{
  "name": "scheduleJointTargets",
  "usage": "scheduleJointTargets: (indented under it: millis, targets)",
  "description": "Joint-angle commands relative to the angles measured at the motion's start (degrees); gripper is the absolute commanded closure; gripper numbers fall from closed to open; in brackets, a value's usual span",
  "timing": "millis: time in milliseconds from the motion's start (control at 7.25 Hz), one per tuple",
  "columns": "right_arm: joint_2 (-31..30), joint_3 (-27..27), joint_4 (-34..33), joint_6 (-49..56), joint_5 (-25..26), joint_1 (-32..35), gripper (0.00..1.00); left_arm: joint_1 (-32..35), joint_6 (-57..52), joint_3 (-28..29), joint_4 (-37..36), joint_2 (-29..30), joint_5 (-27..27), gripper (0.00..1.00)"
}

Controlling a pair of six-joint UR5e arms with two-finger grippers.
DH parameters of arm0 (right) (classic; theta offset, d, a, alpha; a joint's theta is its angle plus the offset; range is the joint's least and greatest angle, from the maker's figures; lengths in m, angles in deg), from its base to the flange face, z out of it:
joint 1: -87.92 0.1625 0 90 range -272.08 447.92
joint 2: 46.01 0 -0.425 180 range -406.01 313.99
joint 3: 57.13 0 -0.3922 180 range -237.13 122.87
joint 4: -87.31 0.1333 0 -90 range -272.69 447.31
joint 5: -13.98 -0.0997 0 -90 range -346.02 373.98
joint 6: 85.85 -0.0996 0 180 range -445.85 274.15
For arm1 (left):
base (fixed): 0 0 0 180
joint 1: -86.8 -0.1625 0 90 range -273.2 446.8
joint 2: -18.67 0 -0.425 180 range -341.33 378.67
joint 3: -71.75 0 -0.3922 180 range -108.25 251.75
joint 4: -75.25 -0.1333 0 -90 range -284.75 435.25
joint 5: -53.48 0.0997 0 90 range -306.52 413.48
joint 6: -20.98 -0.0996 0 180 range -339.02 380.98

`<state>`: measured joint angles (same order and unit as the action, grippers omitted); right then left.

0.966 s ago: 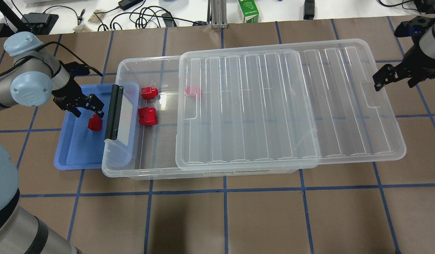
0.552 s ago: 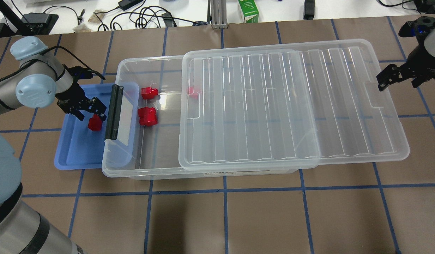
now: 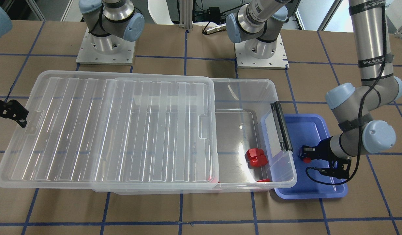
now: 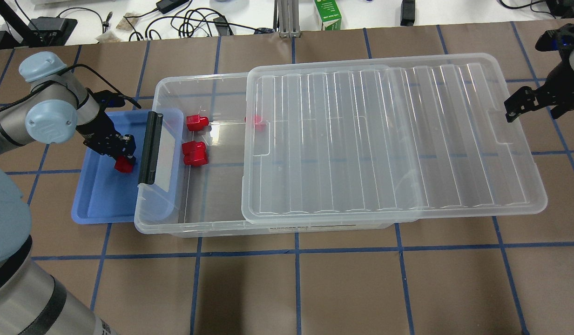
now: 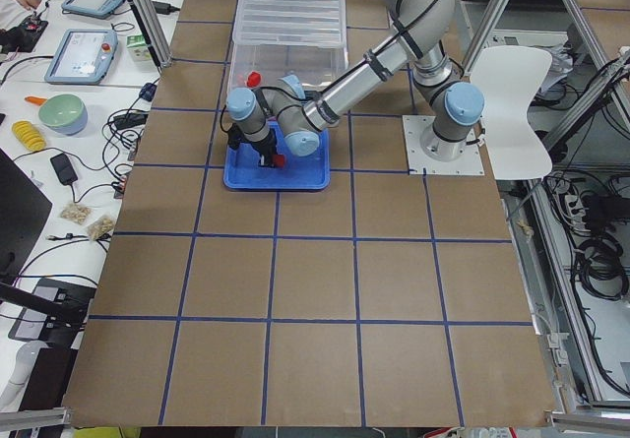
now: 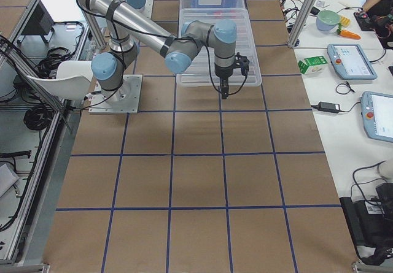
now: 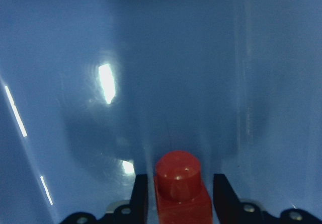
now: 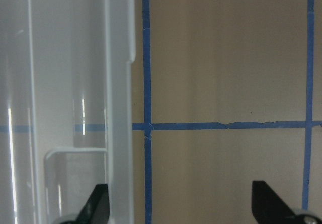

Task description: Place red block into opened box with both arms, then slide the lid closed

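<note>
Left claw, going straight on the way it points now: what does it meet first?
The red block sits between the fingers of the left claw, which points down. Going straight on, its fingertips would probably meet the blue tray floor first.

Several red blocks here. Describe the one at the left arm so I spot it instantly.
Find the large clear plastic box; a shallow blue plastic tray sits at its black-handled end. The small red plastic block in that tray, between the left gripper's jaws, is it; the other red blocks lie inside the box.
</note>
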<state>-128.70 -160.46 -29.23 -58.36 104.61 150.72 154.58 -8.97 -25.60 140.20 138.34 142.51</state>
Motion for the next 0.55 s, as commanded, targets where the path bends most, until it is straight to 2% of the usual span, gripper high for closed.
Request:
scheduleJointTargets:
  millis: [0, 414]
  targets:
    - [-0.01, -0.12, 0.00, 0.02, 0.07, -0.39, 0.00, 0.08, 0.68, 1.36, 0.09, -0.49, -0.52, 1.00]
    - [-0.28, 0.67, 0.61, -0.07, 0.25, -0.39, 0.00, 1.48, 0.77, 10.13, 7.01, -3.99, -0.52, 1.00]
